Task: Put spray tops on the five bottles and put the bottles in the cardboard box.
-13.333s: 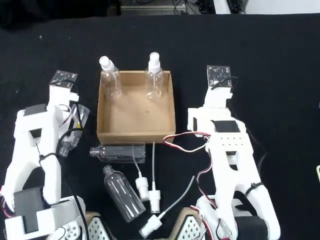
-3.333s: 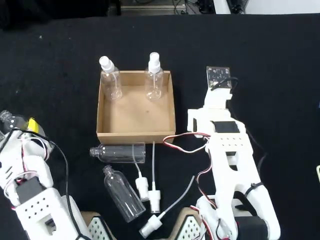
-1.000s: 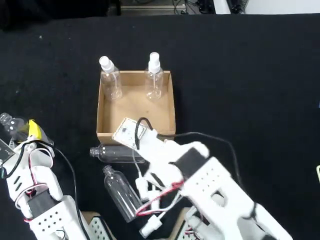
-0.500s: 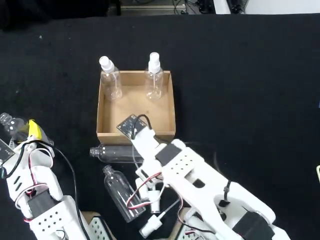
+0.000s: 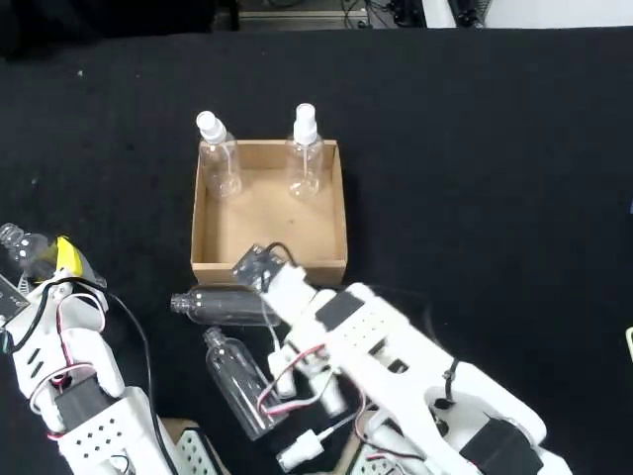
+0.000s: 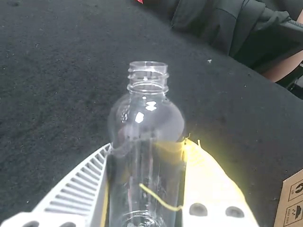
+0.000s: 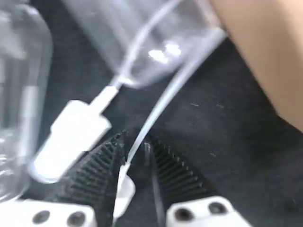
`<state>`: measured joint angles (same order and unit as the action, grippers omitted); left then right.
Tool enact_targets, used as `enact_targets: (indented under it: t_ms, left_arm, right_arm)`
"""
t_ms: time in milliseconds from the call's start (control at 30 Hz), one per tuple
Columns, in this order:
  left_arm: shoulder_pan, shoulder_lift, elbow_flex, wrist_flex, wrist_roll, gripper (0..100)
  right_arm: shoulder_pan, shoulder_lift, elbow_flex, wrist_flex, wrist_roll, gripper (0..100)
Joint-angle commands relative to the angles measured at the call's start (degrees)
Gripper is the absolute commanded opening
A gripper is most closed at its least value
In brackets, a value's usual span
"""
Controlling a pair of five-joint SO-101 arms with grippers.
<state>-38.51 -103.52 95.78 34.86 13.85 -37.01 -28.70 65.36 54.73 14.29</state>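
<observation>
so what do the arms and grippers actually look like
The left arm and right arm are blocky white plastic with black motor blocks and loose red, white and black cables. The left gripper has one white ribbed finger and one yellow one; the right gripper has white fingers with black ribbed pads.

A black-clothed table spreads across the scene, with tangled cables and a white panel beyond its far edge.

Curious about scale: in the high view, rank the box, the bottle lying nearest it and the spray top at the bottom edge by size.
1. Box, clearly largest.
2. Lying bottle.
3. Spray top, smallest.
</observation>
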Motion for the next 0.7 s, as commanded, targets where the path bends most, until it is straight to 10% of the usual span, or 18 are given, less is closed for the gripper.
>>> enact_targets:
  t_ms: [0,667]
  left_arm:
    - [0.57,-1.05,1.01,-1.23,-0.09,3]
    - [0.66,-1.05,1.01,-1.23,-0.09,3]
  right_arm:
    - [9.05,-0.31,-0.48,0.09,4.04,0.9]
    - [68.13,-14.64,-13.23,4.75,20.66,4.0]
